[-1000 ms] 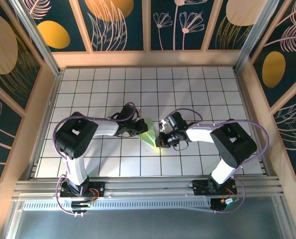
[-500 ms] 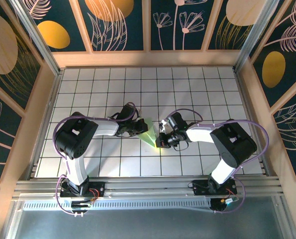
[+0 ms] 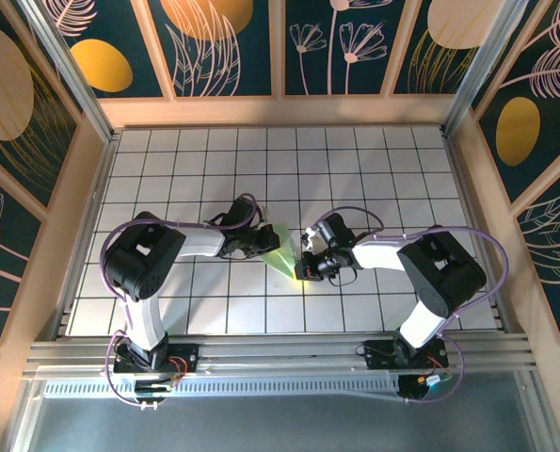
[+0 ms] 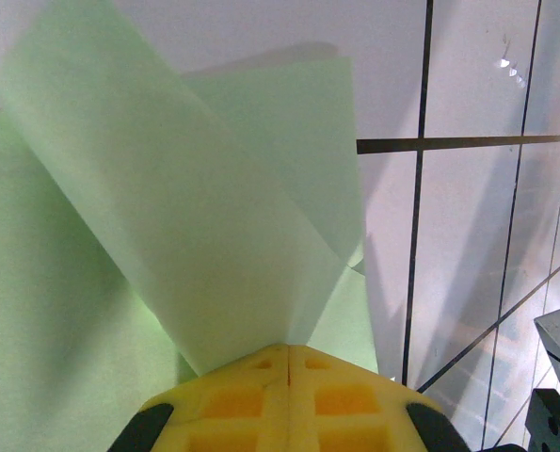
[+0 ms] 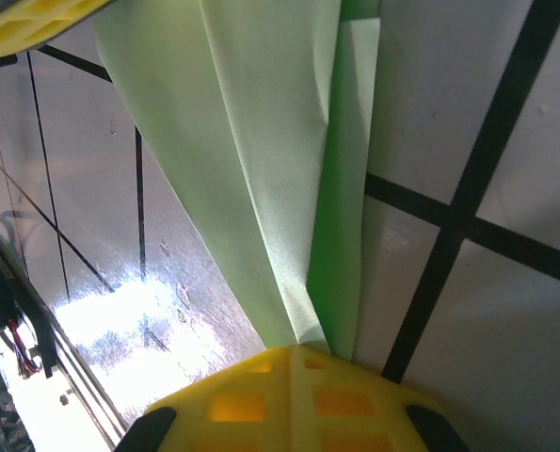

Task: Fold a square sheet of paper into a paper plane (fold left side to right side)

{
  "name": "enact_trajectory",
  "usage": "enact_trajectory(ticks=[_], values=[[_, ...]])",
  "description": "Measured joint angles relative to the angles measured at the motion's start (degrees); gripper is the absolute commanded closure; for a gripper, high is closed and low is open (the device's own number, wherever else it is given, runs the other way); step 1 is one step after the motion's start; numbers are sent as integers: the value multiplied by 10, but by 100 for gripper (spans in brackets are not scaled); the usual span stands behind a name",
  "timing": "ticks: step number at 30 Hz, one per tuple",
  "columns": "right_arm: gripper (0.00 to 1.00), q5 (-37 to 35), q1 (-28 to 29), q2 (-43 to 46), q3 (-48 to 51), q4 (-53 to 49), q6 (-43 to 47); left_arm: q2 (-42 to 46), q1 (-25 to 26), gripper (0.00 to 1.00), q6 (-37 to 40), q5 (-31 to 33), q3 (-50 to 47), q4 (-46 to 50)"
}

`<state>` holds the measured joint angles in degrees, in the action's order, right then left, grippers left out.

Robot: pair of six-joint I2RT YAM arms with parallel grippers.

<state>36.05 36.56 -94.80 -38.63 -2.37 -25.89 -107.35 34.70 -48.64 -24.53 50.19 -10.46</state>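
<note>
Folded green paper (image 3: 281,256) sits near the middle of the white tiled bench (image 3: 195,160), caught between the two arms, which reach in from either side. From above it reads as a narrow wedge whose point faces the near edge. The left tool (image 3: 264,243) meets its left edge and the right tool (image 3: 303,266) meets its lower right tip.

In the left wrist view, the left tool (image 4: 288,356) is closed, its yellow fingers (image 4: 232,400) pressed together on a corner of the paper (image 4: 167,217). From that pinch a broad flap fans up and away to the left over a flatter layer beneath, and a smaller flap lies to its right. Black grid lines of the bench run past on the right.

In the right wrist view, the right tool (image 5: 296,356) is likewise closed, pinching the narrow end of the paper (image 5: 251,141). From there the layers spread upward in long creased strips, one of them a deeper green along the fold. A yellow finger (image 5: 30,17) of the left tool shows at the top left corner, at the far end of the paper.

The paper is too small from above to be sure, but it seems to lift slightly off the bench between the two grips.
</note>
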Motion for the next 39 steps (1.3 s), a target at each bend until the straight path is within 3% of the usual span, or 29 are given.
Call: enact_trajectory(ticks=[22, 33, 39], values=[[100, -6, 0, 21, 22, -3, 0, 0, 1, 96, 0, 6, 0, 0], [100, -8, -3, 92, 5, -102, 12, 0, 1, 97, 0, 5, 0, 0], [100, 9, -7, 101, -22, -61, 8, 0, 1, 97, -1, 5, 0, 0]])
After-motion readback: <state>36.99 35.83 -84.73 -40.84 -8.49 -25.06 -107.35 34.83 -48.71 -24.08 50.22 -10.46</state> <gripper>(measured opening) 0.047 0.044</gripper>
